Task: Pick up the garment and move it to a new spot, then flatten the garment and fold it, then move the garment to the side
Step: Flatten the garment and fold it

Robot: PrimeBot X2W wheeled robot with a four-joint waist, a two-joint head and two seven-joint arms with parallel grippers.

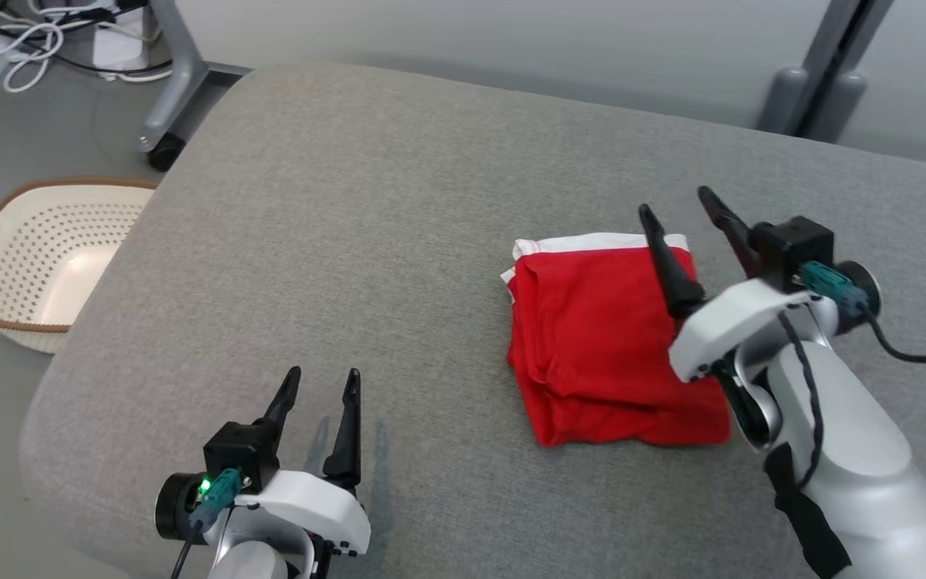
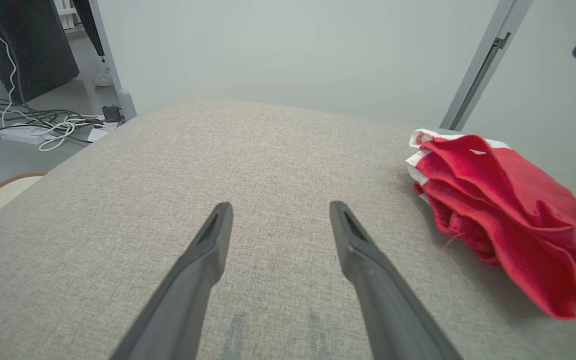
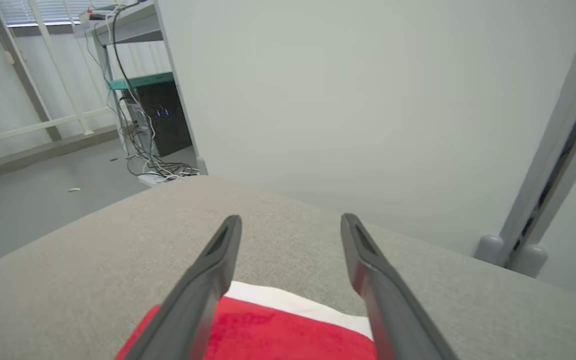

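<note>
Grey cushion (image 1: pixel 366 241) under everything. Red garment (image 1: pixel 592 338) folded, white band at far edge, lying right of centre on cushion. Basket (image 1: pixel 29 265) on floor, left. Right gripper (image 1: pixel 674 202) over garment's right side, fingers spread wide, gripping nothing. Left gripper (image 1: pixel 324 373) near left, spread wide, empty.

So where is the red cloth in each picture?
Head view: the cloth lies right of centre on the grey cushion.
Left wrist view: the cloth is at the right edge.
Right wrist view: the cloth is at the bottom middle.
Shared landmark: the grey post behind the cushion, upper right in all three.
</note>
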